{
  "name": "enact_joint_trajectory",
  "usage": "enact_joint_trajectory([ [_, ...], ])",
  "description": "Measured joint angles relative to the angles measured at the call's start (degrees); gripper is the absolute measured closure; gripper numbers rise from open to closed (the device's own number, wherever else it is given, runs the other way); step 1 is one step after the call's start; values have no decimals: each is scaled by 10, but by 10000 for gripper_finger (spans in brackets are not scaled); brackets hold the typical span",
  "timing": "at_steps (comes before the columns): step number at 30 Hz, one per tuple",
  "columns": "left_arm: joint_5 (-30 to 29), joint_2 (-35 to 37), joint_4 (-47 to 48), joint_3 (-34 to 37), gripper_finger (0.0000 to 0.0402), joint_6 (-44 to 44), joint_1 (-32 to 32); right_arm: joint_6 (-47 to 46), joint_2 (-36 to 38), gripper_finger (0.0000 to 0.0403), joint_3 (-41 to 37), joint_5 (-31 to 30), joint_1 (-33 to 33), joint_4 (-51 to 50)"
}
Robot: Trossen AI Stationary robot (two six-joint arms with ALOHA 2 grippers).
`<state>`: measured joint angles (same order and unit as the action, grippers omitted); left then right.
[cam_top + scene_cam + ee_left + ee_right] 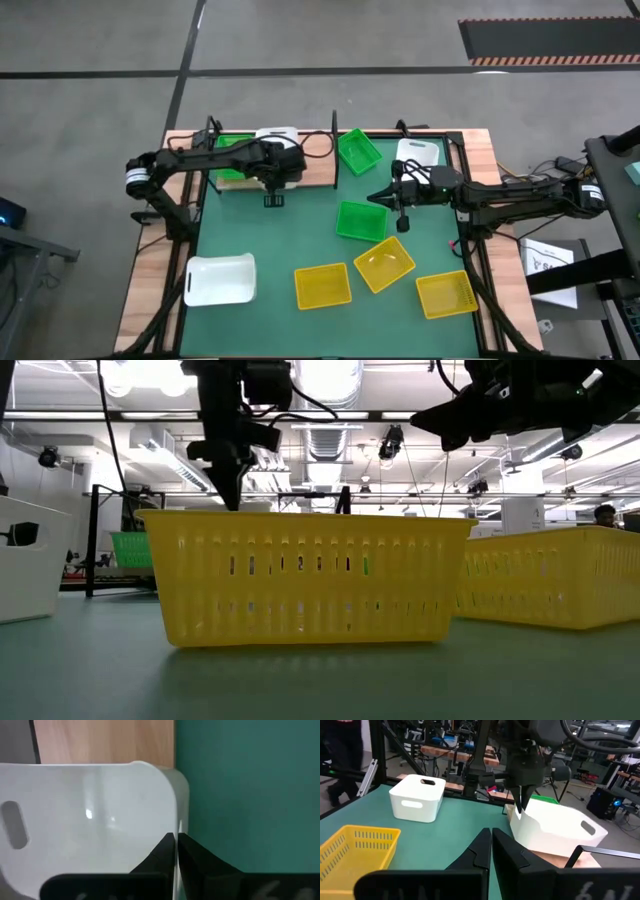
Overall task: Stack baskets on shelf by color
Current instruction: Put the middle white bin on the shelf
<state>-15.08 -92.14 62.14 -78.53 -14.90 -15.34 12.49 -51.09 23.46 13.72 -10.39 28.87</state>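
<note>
Two arms are working over the green mat (290,240). At ten o'clock, on the wooden shelf (320,175), the left gripper (274,190) is pinching the wall of a white basket (283,150) between nearly closed fingers. That basket could be tilting off the shelf edge if the thin grip slips. At three o'clock the right gripper (378,197) is hovering empty, fingers together, near a green basket (360,220). No readable writing is showing anywhere.
</note>
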Motion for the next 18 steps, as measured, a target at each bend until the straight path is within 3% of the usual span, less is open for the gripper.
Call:
enact_joint_trajectory([
  [18, -21, 0, -3, 32, 402, 1, -1, 0, 0, 394, 0, 0, 0, -2],
])
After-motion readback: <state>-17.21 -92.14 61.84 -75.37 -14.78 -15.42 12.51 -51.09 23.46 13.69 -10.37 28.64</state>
